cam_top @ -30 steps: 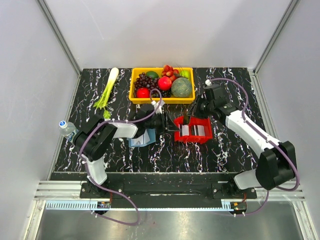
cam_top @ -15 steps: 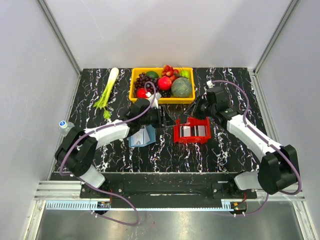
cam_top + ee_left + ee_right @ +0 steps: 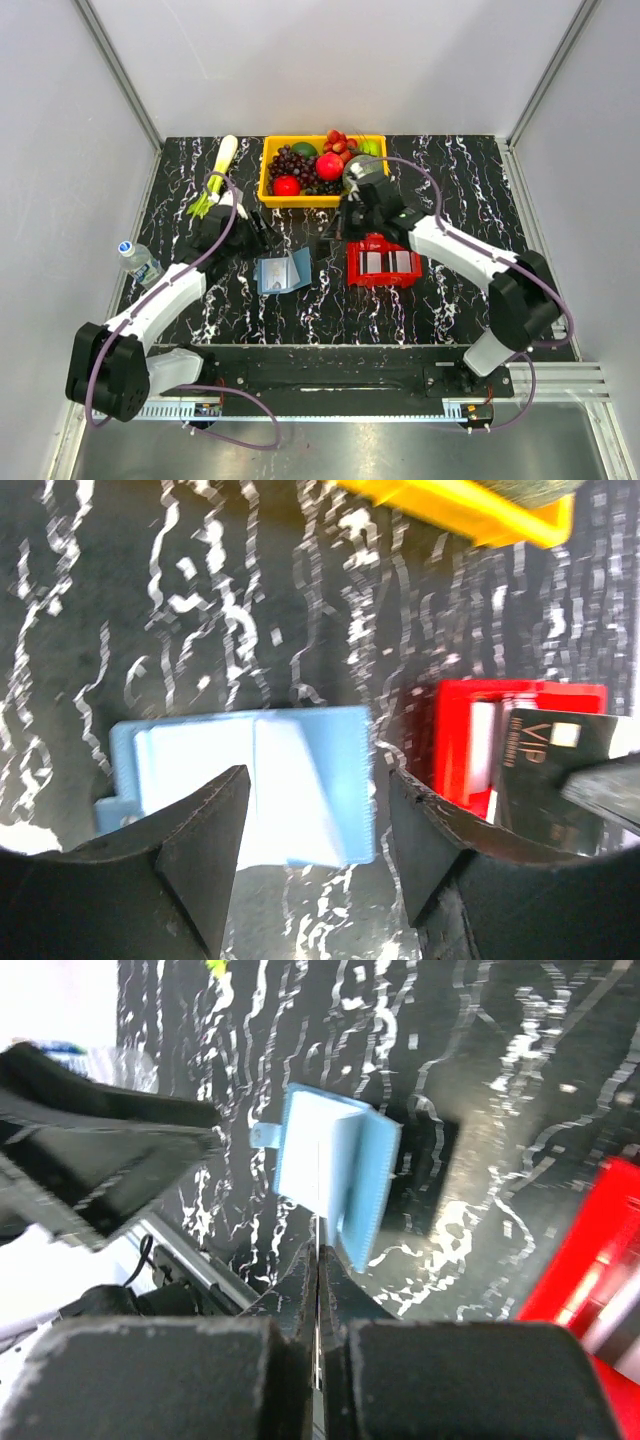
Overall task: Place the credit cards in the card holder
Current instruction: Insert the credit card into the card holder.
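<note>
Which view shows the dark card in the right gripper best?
Left wrist: the dark VIP card faces that camera, print readable. Right wrist shows only its thin edge in the shut right gripper. Top external: too small to make out.

The right gripper (image 3: 318, 1260) pinches a card (image 3: 318, 1230) edge-on. Just beyond its tips lies the blue holder (image 3: 330, 1165) on the marbled table (image 3: 480, 1060), red tray (image 3: 590, 1260) at right edge.
</note>
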{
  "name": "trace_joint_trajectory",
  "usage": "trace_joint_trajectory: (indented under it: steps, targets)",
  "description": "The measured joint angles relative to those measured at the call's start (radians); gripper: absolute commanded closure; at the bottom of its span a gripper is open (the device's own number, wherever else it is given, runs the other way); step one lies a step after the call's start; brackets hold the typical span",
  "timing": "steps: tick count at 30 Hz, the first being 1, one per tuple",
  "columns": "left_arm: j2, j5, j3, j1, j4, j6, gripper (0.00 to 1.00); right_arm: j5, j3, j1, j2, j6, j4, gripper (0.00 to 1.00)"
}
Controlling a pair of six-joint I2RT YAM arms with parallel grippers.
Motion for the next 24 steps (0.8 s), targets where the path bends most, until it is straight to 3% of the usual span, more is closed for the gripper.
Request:
trace_joint_trajectory:
  steps: [13,24]
  targets:
    - [0.006,-0.063,-0.11,0.056,-0.116,-0.012,0.4,0.022,0.296,0.221,0.29,-0.061,-0.042,1.0]
    - [0.048,-0.08,-0.137,0.067,-0.126,-0.002,0.35,0.124,0.41,0.273,0.462,-0.13,-0.147,1.0]
